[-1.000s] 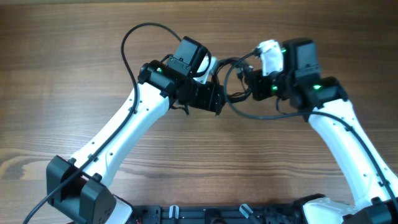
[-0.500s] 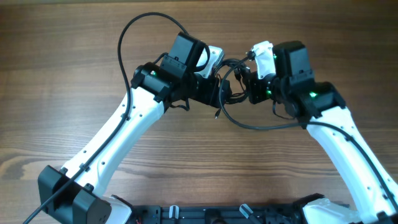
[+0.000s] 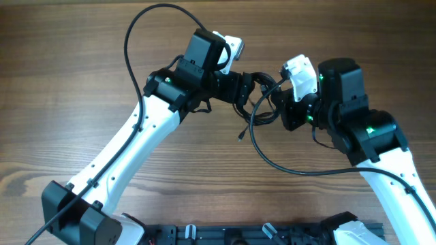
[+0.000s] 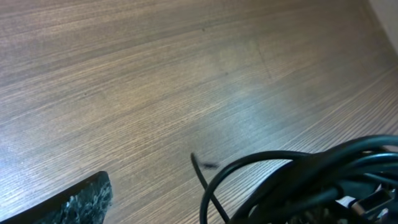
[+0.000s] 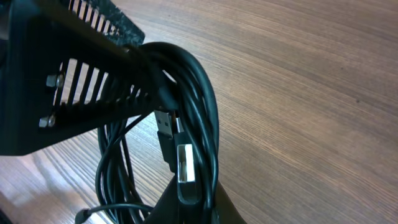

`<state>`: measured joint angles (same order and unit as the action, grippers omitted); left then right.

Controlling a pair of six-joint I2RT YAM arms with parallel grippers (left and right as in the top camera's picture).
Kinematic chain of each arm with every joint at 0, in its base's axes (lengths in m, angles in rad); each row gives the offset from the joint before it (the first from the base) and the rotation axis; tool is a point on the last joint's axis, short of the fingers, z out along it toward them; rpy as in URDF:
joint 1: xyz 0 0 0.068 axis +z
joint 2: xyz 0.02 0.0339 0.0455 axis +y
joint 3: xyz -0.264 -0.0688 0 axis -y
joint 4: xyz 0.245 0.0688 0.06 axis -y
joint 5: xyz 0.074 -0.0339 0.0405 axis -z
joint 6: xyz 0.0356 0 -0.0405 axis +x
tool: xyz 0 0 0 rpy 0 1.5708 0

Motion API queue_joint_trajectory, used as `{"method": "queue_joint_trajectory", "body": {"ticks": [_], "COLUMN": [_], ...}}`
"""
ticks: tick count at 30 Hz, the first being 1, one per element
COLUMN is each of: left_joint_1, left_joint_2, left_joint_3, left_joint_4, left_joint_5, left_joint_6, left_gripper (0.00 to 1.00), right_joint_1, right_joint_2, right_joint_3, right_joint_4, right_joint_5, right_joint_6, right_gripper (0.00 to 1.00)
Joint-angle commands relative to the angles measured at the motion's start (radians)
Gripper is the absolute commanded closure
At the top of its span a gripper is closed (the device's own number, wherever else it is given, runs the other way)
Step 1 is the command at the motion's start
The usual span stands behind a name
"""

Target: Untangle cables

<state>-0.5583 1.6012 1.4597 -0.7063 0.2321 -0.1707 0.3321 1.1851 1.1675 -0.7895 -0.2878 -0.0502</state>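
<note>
The cables (image 3: 262,85) are a small bundle of thin black cords held off the table between my two grippers. My left gripper (image 3: 240,88) is open. In the left wrist view one finger (image 4: 81,199) stands far from the bundle (image 4: 298,177), which hangs at the other, hidden finger. In the right wrist view the loops (image 5: 202,93) run round the left gripper's slotted finger (image 5: 81,81). My right gripper (image 3: 281,107) is shut on the bundle (image 5: 186,208), with a USB plug (image 5: 186,174) just above its fingertips. A loose cord end (image 3: 240,136) dangles below.
A thick black arm cable arcs over the left arm (image 3: 136,41). Another long black cable (image 3: 286,167) sweeps from the bundle area across the wooden table (image 3: 68,102) towards the right arm. The arm bases stand at the near edge.
The left gripper has moved up towards the far side. The right gripper has moved up and slightly nearer. The bundle between them is pulled longer, and the long loop below has swung nearer.
</note>
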Motion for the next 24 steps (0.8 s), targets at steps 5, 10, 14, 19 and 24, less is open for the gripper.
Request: {"method": "queue_joint_trajectory", "body": {"ticks": [5, 10, 14, 19, 24], "left_joint_1": [0.0, 0.0, -0.001, -0.001, -0.001], "left_joint_2": [-0.017, -0.017, -0.017, -0.017, -0.017], "left_joint_3": [0.006, 0.006, 0.006, 0.006, 0.006], "left_joint_4": [0.027, 0.045, 0.048, 0.048, 0.061], "left_joint_5": [-0.054, -0.089, -0.084, -0.019, -0.02], "left_joint_6": [-0.016, -0.016, -0.017, -0.017, -0.016], "left_gripper": [0.37, 0.4, 0.31, 0.37, 0.81], "right_joint_1": [0.005, 0.005, 0.005, 0.005, 0.005], "right_joint_2": [-0.018, -0.057, -0.09, -0.089, -0.089], "right_joint_3": [0.008, 0.008, 0.008, 0.008, 0.008], "right_joint_4": [-0.036, -0.036, -0.035, -0.037, -0.068], "right_joint_5": [-0.158, -0.22, -0.238, -0.238, -0.238], "right_joint_6": [-0.029, -0.033, -0.04, -0.039, -0.039], "right_gripper": [0.96, 0.96, 0.96, 0.96, 0.96]}}
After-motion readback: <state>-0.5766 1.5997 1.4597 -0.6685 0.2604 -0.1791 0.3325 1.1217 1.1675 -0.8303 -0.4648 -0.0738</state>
